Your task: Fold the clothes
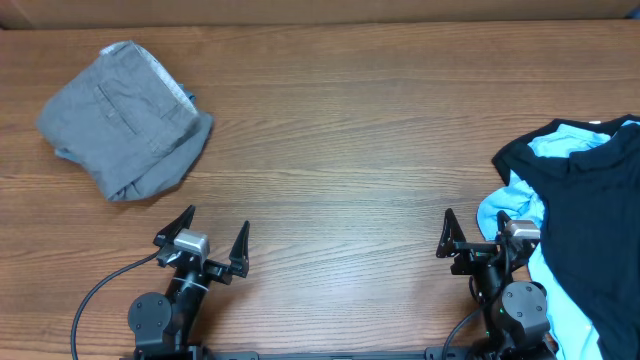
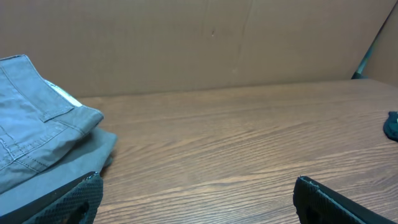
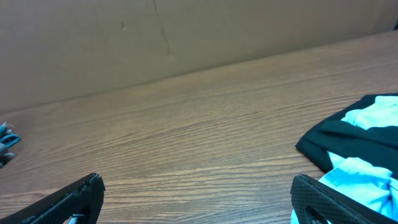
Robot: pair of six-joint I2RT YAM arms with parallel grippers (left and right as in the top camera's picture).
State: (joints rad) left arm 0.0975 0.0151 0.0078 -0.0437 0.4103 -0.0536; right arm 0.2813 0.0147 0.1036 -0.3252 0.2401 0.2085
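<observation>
A folded grey pair of shorts [image 1: 125,120] lies at the table's far left; it also shows at the left of the left wrist view [image 2: 37,137]. A heap of unfolded clothes lies at the right edge: a dark navy garment [image 1: 590,210] over a light blue one [image 1: 508,208], both seen in the right wrist view [image 3: 348,140] [image 3: 364,180]. My left gripper [image 1: 211,234] is open and empty near the front edge, below the shorts [image 2: 199,199]. My right gripper [image 1: 480,235] is open and empty, its right finger well above the light blue cloth [image 3: 199,199].
The bare wooden table [image 1: 340,150] stretches between the shorts and the heap. A brown cardboard wall [image 2: 186,37] stands along the far edge. Cables run beside both arm bases at the front edge.
</observation>
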